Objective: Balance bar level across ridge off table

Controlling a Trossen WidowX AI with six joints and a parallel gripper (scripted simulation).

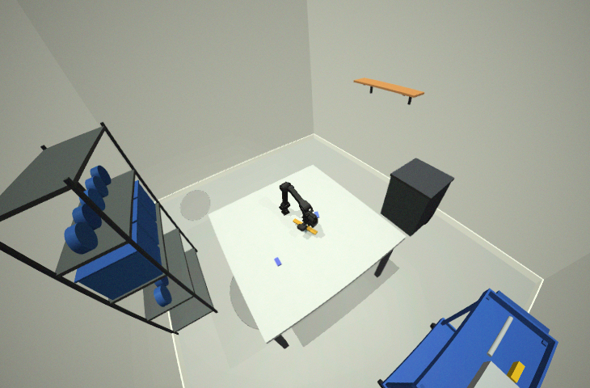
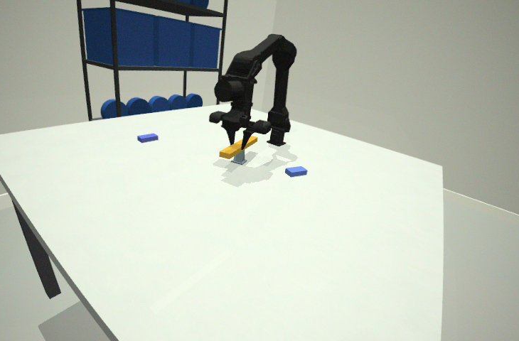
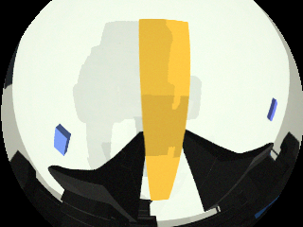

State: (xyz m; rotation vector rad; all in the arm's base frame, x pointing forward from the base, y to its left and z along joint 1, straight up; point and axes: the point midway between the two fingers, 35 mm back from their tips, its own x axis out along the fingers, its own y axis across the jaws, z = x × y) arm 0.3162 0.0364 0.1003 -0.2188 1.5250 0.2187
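Observation:
An orange-yellow bar (image 1: 311,230) (image 2: 227,153) (image 3: 166,76) lies crosswise over the grey ridge (image 2: 239,156), clear of the table, and looks about level. The ridge stands on the table (image 1: 259,233) (image 2: 328,241) under the bar's middle part, and its top is hidden by the bar. Whether the bar bears on it or hangs just over it I cannot tell. My gripper (image 2: 237,146) (image 3: 163,135) points down and is shut on the bar, one finger on each long side. In the wrist view the bar runs straight between the fingers.
A blue block (image 2: 296,171) (image 3: 62,139) (image 1: 317,214) lies on the table to one side of the ridge. Another blue block (image 1: 277,261) (image 2: 147,138) (image 3: 272,110) lies farther off on the other side. A shelf rack, a dark cabinet and a blue cart stand off the table.

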